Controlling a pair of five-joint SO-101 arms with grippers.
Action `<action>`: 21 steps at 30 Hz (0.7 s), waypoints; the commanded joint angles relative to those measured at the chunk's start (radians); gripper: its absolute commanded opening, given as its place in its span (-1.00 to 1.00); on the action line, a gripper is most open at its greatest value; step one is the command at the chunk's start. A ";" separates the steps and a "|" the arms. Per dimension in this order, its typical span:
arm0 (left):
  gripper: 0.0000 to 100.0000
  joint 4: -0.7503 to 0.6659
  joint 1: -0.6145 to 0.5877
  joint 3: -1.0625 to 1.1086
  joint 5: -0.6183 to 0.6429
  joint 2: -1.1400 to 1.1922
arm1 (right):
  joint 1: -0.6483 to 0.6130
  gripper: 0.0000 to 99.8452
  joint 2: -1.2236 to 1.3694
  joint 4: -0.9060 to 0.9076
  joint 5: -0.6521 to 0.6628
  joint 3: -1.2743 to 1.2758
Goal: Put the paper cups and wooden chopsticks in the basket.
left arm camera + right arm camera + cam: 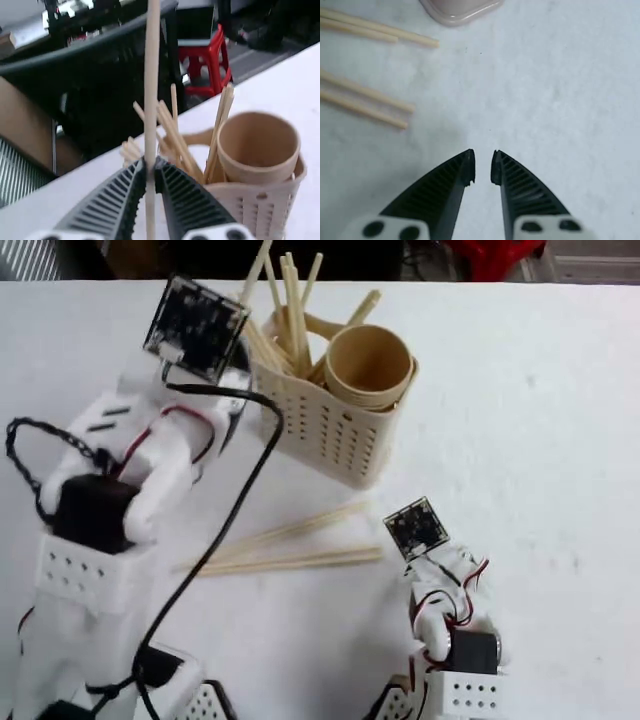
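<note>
Pinches one chopstick (151, 75) upright in the left claw (150, 166) beside the basket (260, 207), with the right claw (482, 166) slightly parted, empty. Could snag on the crowded sticks (175, 135), tipping the basket.

Both arms are white plastic shells. The left arm (110, 500), beside the basket (330, 435), carries a black motor block, thin red wires and a thick black cable (215, 530). A square black circuit board (195, 328) sits at its end nearest the basket. The right arm (450, 635), on the basket's near side, has red wires, a grey motor, a smaller square board (417, 525) and a perforated white base. The left gripper (150, 167) and right gripper (482, 167) have black ribbed fingers on white mounts with dark screw holes.
</note>
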 commanded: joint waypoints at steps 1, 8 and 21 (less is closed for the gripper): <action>-0.95 -0.176 0.058 -0.112 0.009 0.077 | -0.005 -0.86 -0.005 -0.008 0.006 0.009; -0.95 -0.305 0.093 -0.290 0.014 0.283 | -0.005 -0.86 -0.005 -0.008 0.006 0.009; -0.85 -0.315 0.070 -0.399 0.155 0.421 | -0.005 -0.86 -0.005 -0.008 0.006 0.009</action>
